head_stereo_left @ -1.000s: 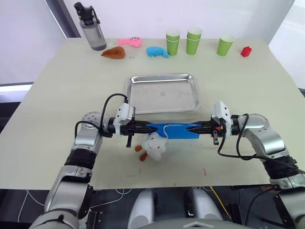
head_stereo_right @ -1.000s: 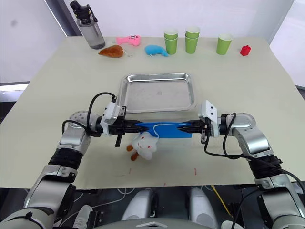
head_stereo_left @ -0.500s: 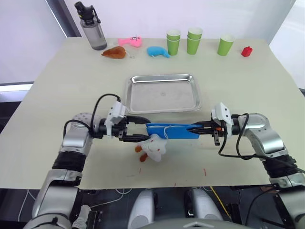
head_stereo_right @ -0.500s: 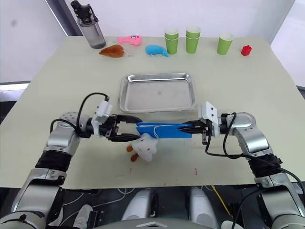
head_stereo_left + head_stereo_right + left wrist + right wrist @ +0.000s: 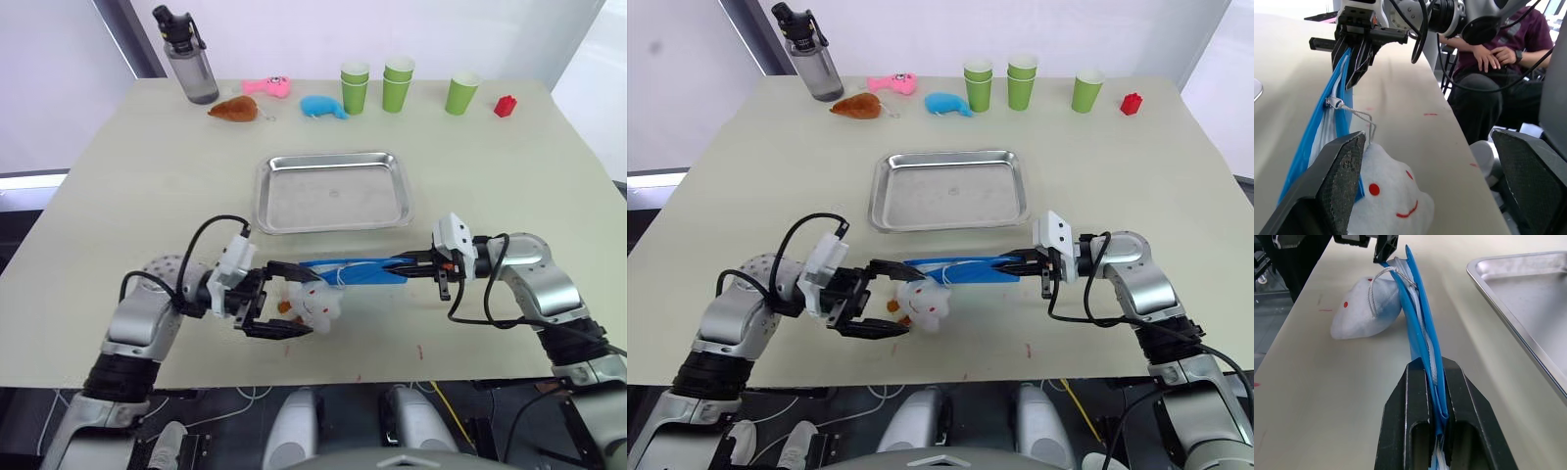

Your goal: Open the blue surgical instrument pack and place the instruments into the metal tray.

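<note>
Stainless steel metal tray (image 5: 334, 192) sits at the centre of the frame, empty, its scuffed bottom bare and its rolled rim intact on all sides. Three stacks of green cups (image 5: 397, 84) stand along the top edge of the frame; I cannot see inside them. A grey water bottle (image 5: 187, 57) with its lid shut stands at the upper left.

My right gripper (image 5: 1433, 382) is clenched on the right end of the blue surgical instrument pack (image 5: 355, 271), just below the tray's near rim, holding it on edge so that only its thin side faces up. The pack is closed; pale lining shows along its seam in the right wrist view. The instruments are hidden from me. My left gripper (image 5: 278, 302) stands released, its fingers spread wide to either side of a white plush toy (image 5: 312, 303) at the pack's left end, lower centre of the frame. A white cord (image 5: 1354, 113) runs from the pack's zip pull to the toy.

Table (image 5: 118, 186) is open to the left and right of the tray. Small toys, brown, pink and blue, and a red block (image 5: 505, 106) keep to the top edge. Small red marks dot the table near the bottom edge. No lettering can be read on any item. A seated person (image 5: 1498, 58) shows beyond the table edge in the left wrist view.
</note>
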Controlling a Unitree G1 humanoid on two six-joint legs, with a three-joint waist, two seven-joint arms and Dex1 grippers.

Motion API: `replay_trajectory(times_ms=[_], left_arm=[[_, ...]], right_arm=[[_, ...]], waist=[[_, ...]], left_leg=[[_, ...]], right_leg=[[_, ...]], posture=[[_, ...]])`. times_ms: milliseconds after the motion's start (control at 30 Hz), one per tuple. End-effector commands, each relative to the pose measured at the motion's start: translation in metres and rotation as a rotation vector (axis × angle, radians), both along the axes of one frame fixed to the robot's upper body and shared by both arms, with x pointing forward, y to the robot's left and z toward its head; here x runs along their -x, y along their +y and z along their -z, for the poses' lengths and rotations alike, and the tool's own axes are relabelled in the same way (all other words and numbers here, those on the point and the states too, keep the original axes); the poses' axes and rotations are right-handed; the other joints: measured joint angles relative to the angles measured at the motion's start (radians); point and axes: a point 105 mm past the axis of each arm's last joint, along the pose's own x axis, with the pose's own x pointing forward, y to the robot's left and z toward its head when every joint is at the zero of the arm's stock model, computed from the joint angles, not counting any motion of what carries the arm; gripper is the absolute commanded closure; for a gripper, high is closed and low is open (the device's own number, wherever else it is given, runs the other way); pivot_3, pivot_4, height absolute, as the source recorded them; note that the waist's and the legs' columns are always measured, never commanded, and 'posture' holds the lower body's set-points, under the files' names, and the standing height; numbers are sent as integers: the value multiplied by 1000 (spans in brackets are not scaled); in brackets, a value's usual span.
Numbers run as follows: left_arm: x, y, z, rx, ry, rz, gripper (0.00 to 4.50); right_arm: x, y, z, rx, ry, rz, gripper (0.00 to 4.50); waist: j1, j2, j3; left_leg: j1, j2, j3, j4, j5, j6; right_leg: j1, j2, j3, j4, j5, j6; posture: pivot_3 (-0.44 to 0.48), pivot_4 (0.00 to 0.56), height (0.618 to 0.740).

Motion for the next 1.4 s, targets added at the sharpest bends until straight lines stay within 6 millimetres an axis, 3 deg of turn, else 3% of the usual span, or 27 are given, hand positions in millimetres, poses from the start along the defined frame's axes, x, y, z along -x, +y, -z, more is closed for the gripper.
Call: replay_trajectory(times_ms=[33, 200, 433, 533, 733, 1100, 1300, 1400], left_arm=[[-1, -8, 32, -111, -26, -21, 134], [2, -19, 19, 18, -33, -36, 134], [1, -9, -13, 125, -124, -51, 134], [3, -8, -18, 125, -127, -34, 134], [13, -11, 5, 19, -121, 29, 134], [-5, -8, 34, -89, -166, -70, 134], [-15, -6, 38, -89, -170, -133, 134], [-15, -6, 38, -76, -140, -146, 809]], right_arm=[[-1, 5, -2, 9, -28, -10, 4500], [-2, 6, -4, 7, -33, -8, 4500], [-4, 7, -4, 3, -37, -5, 4500], [-5, 8, -3, 0, -34, -7, 4500], [-6, 9, -3, -6, -34, -4, 4500], [-6, 8, -4, -10, -35, 6, 4500], [-7, 8, -4, -9, -39, 7, 4500], [-7, 8, -5, -9, -40, 5, 4500]], waist=[[1, 2, -1], [-1, 2, -1], [0, 2, -1], [-2, 2, -1], [-3, 3, -1], [-1, 3, -1], [0, 3, -1], [0, 3, -1]], left_leg=[[1, 0, 1, 0, 0, 0], [6, 0, 1, 0, 0, 0], [8, 1, 1, 0, 0, 0], [8, 1, 2, 0, 0, 0], [8, 1, 2, -2, 0, 0], [8, 1, 2, -2, 0, 0], [8, 1, 2, -2, 0, 0], [8, 1, 2, -2, 0, 0]], right_leg=[[1, 0, 1, 0, 0, 0], [5, 0, 1, 0, 0, 0], [5, 1, 2, 2, 0, 0], [5, 1, 2, 1, 0, 0], [5, 1, 3, 0, 0, 0], [5, 1, 3, 0, 0, 0], [5, 1, 3, 0, 0, 0], [5, 1, 3, 0, 0, 0]], posture=[[0, 150, 734], [0, 150, 734], [0, 150, 734], [0, 150, 734], [0, 150, 734], [0, 150, 734], [0, 150, 734], [0, 150, 734]])
